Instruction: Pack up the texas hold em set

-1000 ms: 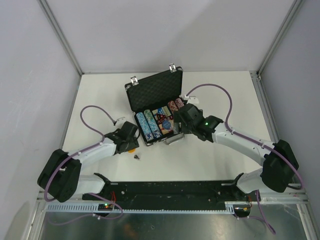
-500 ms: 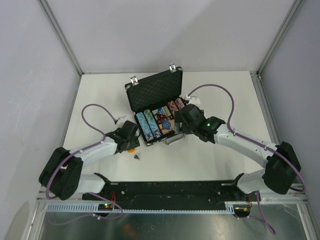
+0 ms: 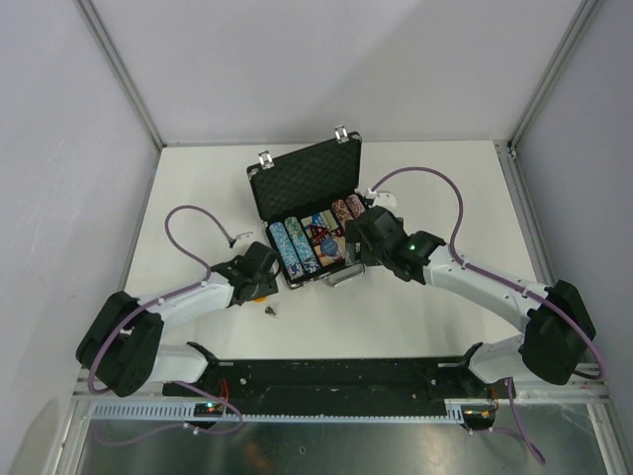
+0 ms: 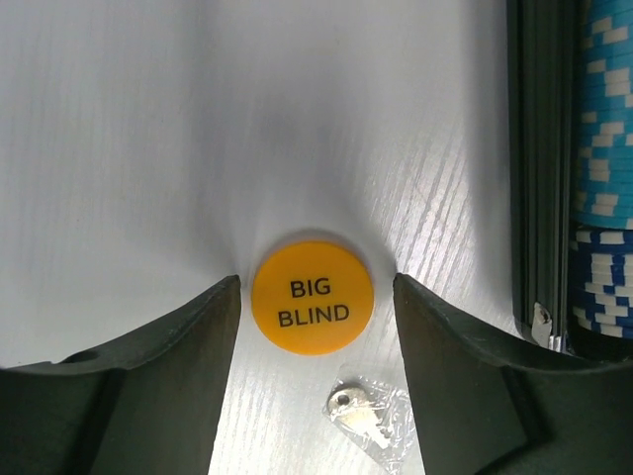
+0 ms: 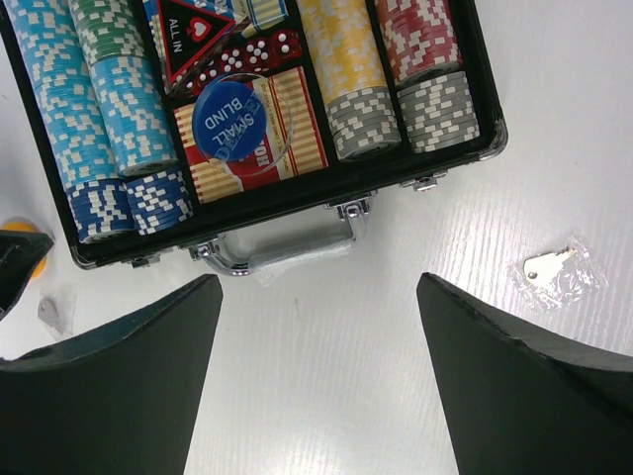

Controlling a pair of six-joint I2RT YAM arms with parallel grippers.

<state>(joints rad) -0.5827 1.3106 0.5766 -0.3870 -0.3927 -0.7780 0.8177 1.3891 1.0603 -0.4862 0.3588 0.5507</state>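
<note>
The texas hold em set's black briefcase [image 3: 305, 188] lies open mid-table with its foam lid up. It holds rows of chips [image 5: 99, 109], red dice [image 5: 247, 54], a red "ALL IN" triangle [image 5: 188, 30] and a blue "SMALL BLIND" button [image 5: 240, 119] on a card deck. An orange "BIG BLIND" button [image 4: 313, 297] lies flat on the table left of the case. My left gripper [image 4: 316, 287] is open, one finger on each side of it, not touching. My right gripper [image 5: 318, 282] hangs open over bare table just in front of the case handle [image 5: 287, 247].
A small key in a clear bag [image 4: 366, 421] lies just in front of the orange button, between my left fingers. Another bagged key [image 5: 559, 272] lies right of the handle. The case's side wall [image 4: 539, 168] runs close along my left gripper's right.
My left gripper's jaws have widened a little around the orange button. The right gripper has stayed in place at the case front.
</note>
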